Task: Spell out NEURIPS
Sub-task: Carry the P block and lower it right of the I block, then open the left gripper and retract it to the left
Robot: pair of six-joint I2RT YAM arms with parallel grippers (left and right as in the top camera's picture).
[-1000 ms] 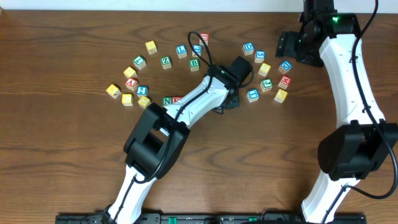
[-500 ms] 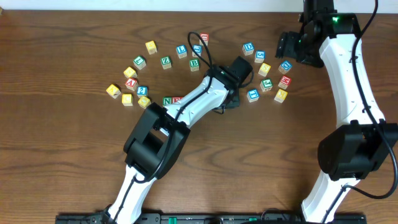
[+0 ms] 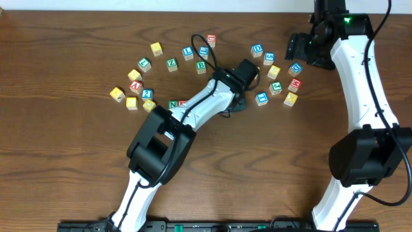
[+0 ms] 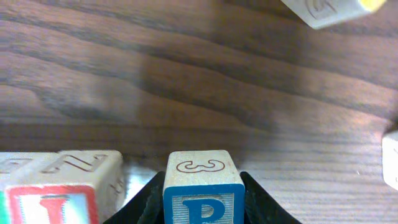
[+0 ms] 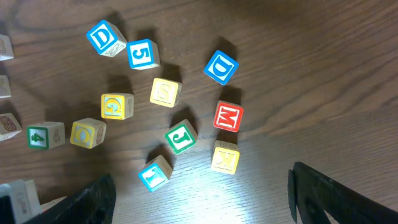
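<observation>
Dark wood-grain surface [image 3: 64, 161], smooth with a soft sheen. P cube [image 4: 203, 186]: pale bare wood, blue paint matt. Left end effector [image 4: 203, 208], matt black plastic. Right arm shell [image 3: 364, 77], glossy white plastic.

P cube [image 4: 203, 193] between dark jaws

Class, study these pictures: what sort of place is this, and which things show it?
Probably a robotics lab bench: a left arm and a right arm stand at a wooden table strewn with lettered cubes, and the left tool grips a P cube.
</observation>
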